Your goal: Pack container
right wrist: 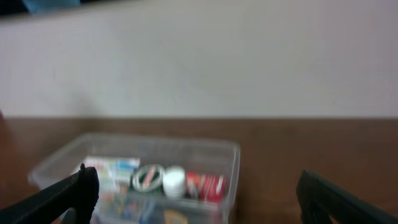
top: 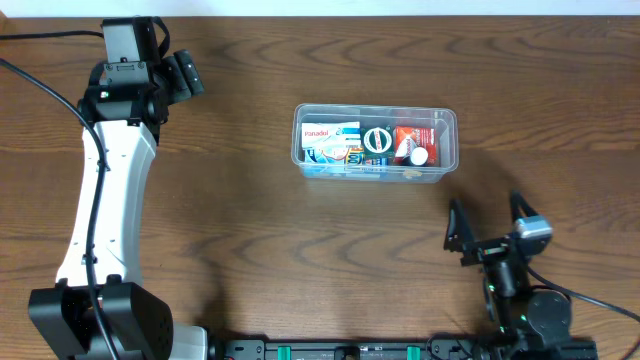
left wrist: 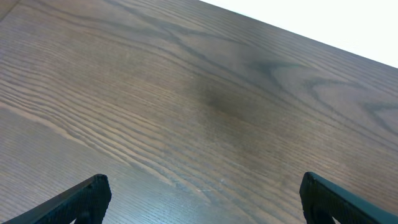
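Note:
The clear plastic container [top: 448,140] sits at the middle right of the table, with small boxes and round tins inside: a white and blue box [top: 330,140], a round green tin [top: 378,140] and a red box [top: 413,143]. It also shows blurred in the right wrist view [right wrist: 231,163]. My right gripper [top: 490,222] is open and empty, near the front edge, below the container's right end. My left gripper [top: 185,72] is open and empty at the far left back, over bare wood [left wrist: 199,199].
The white left arm [top: 105,190] stretches along the left side of the table. The table's far edge [left wrist: 298,34] meets a pale wall behind. A black rail [top: 400,350] runs along the front edge.

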